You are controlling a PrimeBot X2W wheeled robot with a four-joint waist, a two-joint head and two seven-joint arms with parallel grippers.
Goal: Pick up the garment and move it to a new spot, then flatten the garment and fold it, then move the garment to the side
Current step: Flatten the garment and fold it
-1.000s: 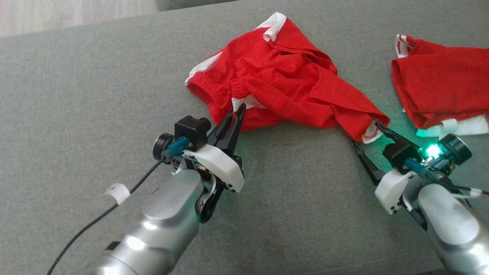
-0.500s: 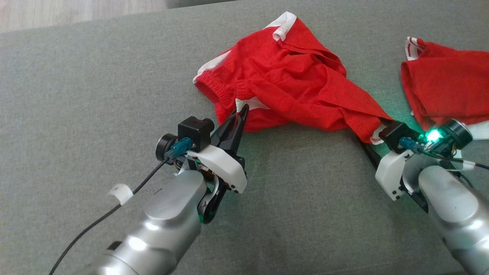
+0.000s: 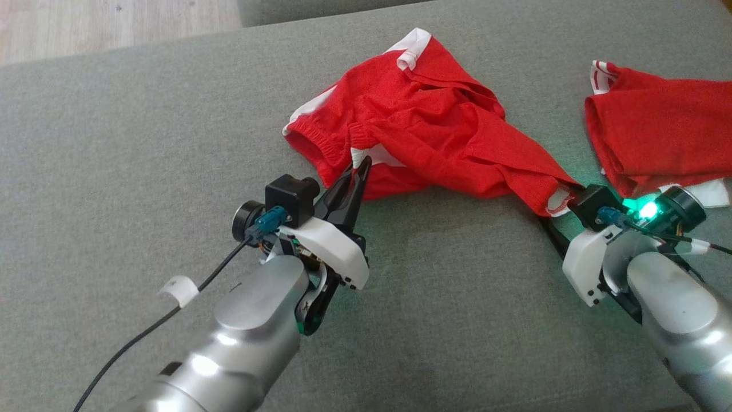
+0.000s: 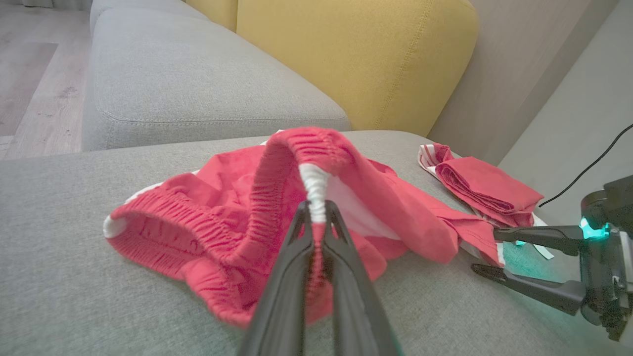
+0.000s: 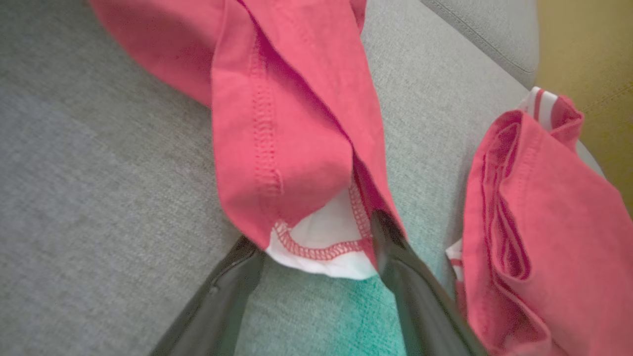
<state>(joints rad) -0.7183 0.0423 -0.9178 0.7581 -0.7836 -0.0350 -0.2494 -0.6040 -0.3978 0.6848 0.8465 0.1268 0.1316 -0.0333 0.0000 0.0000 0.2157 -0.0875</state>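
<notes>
We saw the left tool (image 3: 360, 167) pinched shut on the elastic waistband of the garment (image 3: 434, 131), a pair of red shorts with white trim, at the centre of the head view. In the left wrist view its fingers (image 4: 292, 287) met on the white seam of the band and held that loop above the rest of the cloth. The right tool (image 3: 563, 200), at the right of the head view, stood wide. In its own wrist view the white-lined hem of one leg lay between the two dark fingers (image 5: 420, 296), and the right-hand finger touched the hem's edge. The garment lay crumpled on the grey sofa seat (image 3: 114, 143), running from the upper centre down toward the right. Near the right tool, at the upper right, a second red garment (image 3: 657, 131) lay folded. A yellow cushion (image 4: 356, 54) stood behind the seat in the left wrist view. Wooden floor (image 3: 86, 23) showed at the upper left of the head view.
</notes>
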